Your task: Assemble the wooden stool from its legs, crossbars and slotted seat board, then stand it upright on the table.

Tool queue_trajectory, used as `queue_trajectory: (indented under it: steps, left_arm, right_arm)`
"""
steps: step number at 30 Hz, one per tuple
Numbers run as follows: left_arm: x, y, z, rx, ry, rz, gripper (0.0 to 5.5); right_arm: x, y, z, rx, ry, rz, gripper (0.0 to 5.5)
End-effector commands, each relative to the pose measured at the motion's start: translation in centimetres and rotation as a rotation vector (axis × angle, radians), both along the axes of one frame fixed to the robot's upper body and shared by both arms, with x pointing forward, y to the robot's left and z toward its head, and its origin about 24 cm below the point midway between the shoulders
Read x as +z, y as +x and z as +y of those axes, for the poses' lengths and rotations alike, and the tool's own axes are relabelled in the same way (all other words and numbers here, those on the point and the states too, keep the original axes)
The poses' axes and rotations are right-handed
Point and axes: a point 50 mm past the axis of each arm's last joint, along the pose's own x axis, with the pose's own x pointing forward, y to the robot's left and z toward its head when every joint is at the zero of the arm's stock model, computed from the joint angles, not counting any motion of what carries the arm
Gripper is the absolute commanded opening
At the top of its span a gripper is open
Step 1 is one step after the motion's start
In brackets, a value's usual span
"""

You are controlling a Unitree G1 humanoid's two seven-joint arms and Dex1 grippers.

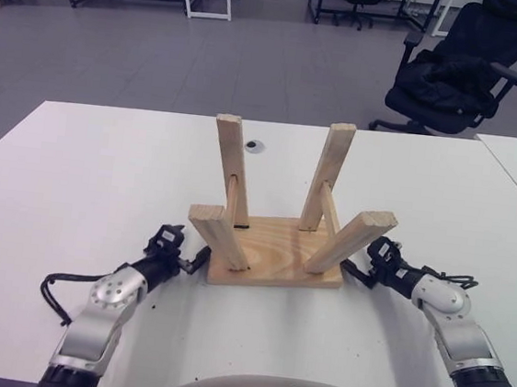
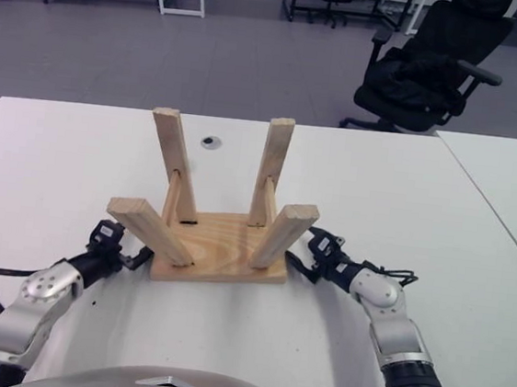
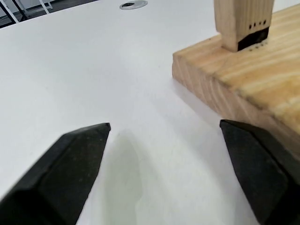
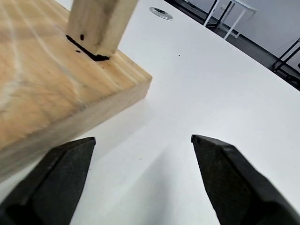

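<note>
Nearest the head camera, my left gripper (image 1: 199,261) and right gripper (image 1: 356,268) sit low on the white table (image 1: 76,165), each spread wide and holding nothing. The stool (image 1: 278,223) stands inverted at the table's centre. Its slotted seat board (image 1: 275,255) lies flat on the table. Four legs (image 1: 233,168) rise from it, the near two tilted toward me. My left gripper is just beside the board's left edge, my right just beside its right edge. A cable grommet (image 1: 256,146) lies beyond the stool.

The pale wooden stool (image 1: 272,243) sits inverted between left claw (image 1: 198,262) and right claw (image 1: 356,269), seat board (image 1: 278,268) flat, four legs (image 1: 232,168) splaying upward.
</note>
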Motion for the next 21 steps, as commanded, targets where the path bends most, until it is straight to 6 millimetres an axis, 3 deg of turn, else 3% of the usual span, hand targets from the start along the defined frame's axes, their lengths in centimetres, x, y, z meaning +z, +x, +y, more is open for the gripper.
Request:
queue_trajectory:
  steps: [1, 3, 5, 10, 13, 17, 21]
  left_arm:
    - [0.0, -2.2, 3.7, 0.092, 0.144, 0.013, 4.32]
    - [-0.2, -3.2, 3.0, 0.083, 0.132, 0.04, 4.32]
    - [-0.8, -4.2, 1.0, 0.018, 0.075, 0.094, 4.32]
    - [-1.7, -5.5, -3.1, -0.09, -0.034, 0.171, 4.32]
    - [-1.1, -4.2, -4.7, -0.083, -0.073, 0.115, 4.32]
    - [-0.6, -4.0, -4.7, -0.08, -0.085, 0.105, 4.32]
    - [-0.9, -4.6, -2.0, -0.035, -0.015, 0.129, 4.32]
  right_arm:
    - [-0.5, -2.7, -0.6, -0.051, 0.01, 0.04, 3.83]
    - [-1.3, -4.6, -0.8, -0.034, -0.028, 0.093, 3.83]
    - [-1.5, -5.8, -0.5, 0.008, -0.03, 0.128, 3.83]
    - [-1.0, -5.6, 2.1, 0.09, 0.018, 0.128, 3.83]
    - [-0.7, -5.3, 3.5, 0.108, 0.066, 0.128, 3.83]
    - [-0.7, -5.1, 3.7, 0.106, 0.042, 0.124, 3.83]
    - [-1.0, -4.4, 1.9, 0.053, -0.019, 0.121, 3.83]
